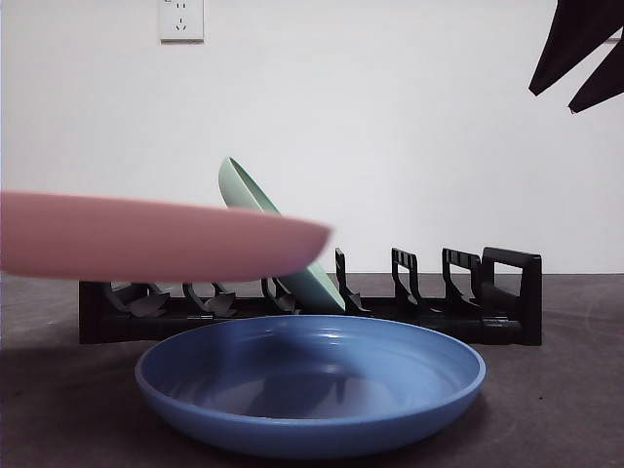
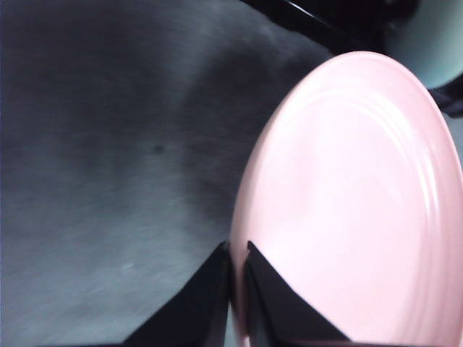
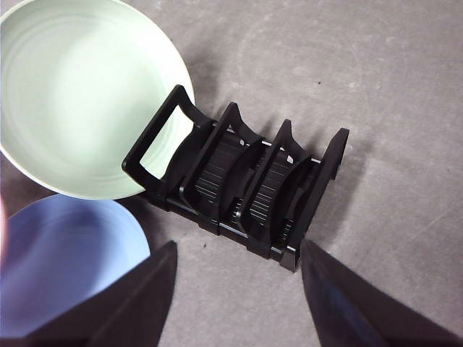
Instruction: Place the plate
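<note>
A pink plate hangs flat above the table at the left of the front view, in front of the black dish rack. My left gripper is shut on the rim of the pink plate. A pale green plate stands tilted in a rack slot, also seen from the right wrist as the green plate. A blue plate lies flat on the table in front of the rack. My right gripper is open, high above the rack, and shows as black tips at the top right.
The rack's slots to the right of the green plate hold nothing. The dark grey table spreads around the blue plate. A wall socket sits on the white wall behind.
</note>
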Controlling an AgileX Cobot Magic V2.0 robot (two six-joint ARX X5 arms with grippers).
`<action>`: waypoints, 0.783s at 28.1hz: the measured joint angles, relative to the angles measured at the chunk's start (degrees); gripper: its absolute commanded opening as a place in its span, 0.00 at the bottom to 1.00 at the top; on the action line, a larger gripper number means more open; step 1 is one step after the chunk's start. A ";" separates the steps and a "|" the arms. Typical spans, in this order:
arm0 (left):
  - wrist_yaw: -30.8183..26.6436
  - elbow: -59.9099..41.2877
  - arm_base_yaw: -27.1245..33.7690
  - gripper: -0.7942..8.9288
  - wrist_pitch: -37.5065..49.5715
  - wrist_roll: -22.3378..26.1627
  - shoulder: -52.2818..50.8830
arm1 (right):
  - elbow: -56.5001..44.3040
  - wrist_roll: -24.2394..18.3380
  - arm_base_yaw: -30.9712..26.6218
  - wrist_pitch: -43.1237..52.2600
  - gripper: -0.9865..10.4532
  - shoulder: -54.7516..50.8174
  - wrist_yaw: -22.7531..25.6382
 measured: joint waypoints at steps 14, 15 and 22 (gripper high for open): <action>-2.82 0.87 -10.19 0.10 16.74 -4.63 22.14 | 0.00 0.00 0.00 -0.74 0.32 0.00 0.00; -3.19 1.60 -10.69 0.10 17.16 -4.70 23.30 | 0.00 0.00 0.00 -0.74 0.32 0.00 0.00; -6.60 6.56 -14.16 0.10 19.04 -3.37 30.93 | 0.00 0.00 0.00 -0.74 0.32 0.00 0.00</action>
